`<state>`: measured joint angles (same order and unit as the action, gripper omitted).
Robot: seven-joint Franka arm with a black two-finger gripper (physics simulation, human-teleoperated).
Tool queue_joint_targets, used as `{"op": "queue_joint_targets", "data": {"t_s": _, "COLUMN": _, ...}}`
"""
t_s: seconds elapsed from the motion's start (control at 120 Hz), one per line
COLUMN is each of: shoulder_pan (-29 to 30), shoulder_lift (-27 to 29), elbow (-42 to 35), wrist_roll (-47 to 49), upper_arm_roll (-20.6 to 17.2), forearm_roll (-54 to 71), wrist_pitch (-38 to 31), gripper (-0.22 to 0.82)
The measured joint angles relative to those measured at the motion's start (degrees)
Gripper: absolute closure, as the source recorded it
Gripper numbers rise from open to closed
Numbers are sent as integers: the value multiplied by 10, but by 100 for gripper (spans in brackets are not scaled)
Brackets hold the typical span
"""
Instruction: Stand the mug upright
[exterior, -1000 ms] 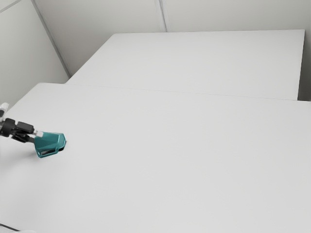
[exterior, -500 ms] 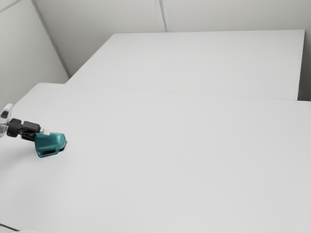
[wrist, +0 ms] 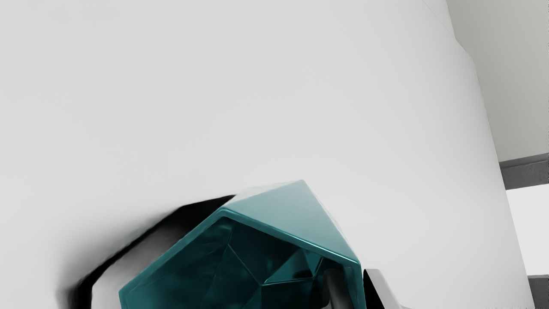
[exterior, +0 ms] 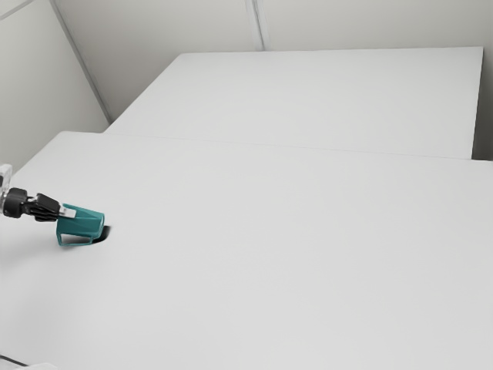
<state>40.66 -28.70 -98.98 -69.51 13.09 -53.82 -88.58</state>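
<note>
The gripper [exterior: 68, 212] pinches the side of the teal mug [exterior: 83, 223], one finger inside, one outside. The mug tilts, mouth toward the gripper, below the table's [exterior: 269, 254] far corner at the exterior view's left; behind stands a pale wall [exterior: 169, 27].

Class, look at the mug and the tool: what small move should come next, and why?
Probably a slow lift of the tool, raising the mug still on its side. The mug is tipped on its side, mouth toward the tool, and the fingers pinch its side from inside and out, so it should rise with them.
</note>
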Motion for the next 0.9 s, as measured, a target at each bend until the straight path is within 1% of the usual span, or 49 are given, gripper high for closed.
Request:
{"op": "queue_joint_targets", "data": {"t_s": 0.125, "shoulder_pan": -2, "shoulder_lift": 0, "elbow": 0, "wrist_roll": 0, "upper_arm_roll": 0, "forearm_roll": -3, "wrist_pitch": 3, "gripper": 76}}
{"op": "queue_joint_targets", "data": {"t_s": 0.367, "shoulder_pan": -2, "shoulder_lift": 1, "elbow": -1, "wrist_roll": 0, "upper_arm_roll": 0, "forearm_roll": -5, "wrist_pitch": 5, "gripper": 78}}
{"op": "queue_joint_targets", "data": {"t_s": 0.542, "shoulder_pan": -15, "shoulder_lift": 30, "elbow": -1, "wrist_roll": 1, "upper_arm_roll": 0, "forearm_roll": 0, "wrist_pitch": 7, "gripper": 78}}
{"op": "queue_joint_targets", "data": {"t_s": 0.658, "shoulder_pan": -43, "shoulder_lift": 54, "elbow": 1, "wrist_roll": 3, "upper_arm_roll": 4, "forearm_roll": 8, "wrist_pitch": 7, "gripper": 78}}
{"op": "queue_joint_targets", "data": {"t_s": 0.775, "shoulder_pan": -93, "shoulder_lift": 75, "elbow": 2, "wrist_roll": 7, "upper_arm_roll": 10, "forearm_roll": 27, "wrist_pitch": 0, "gripper": 78}}
{"op": "queue_joint_targets", "data": {"t_s": 0.9, "shoulder_pan": -141, "shoulder_lift": 80, "elbow": 16, "wrist_roll": 15, "upper_arm_roll": 5, "forearm_roll": 48, "wrist_pitch": -22, "gripper": 78}}
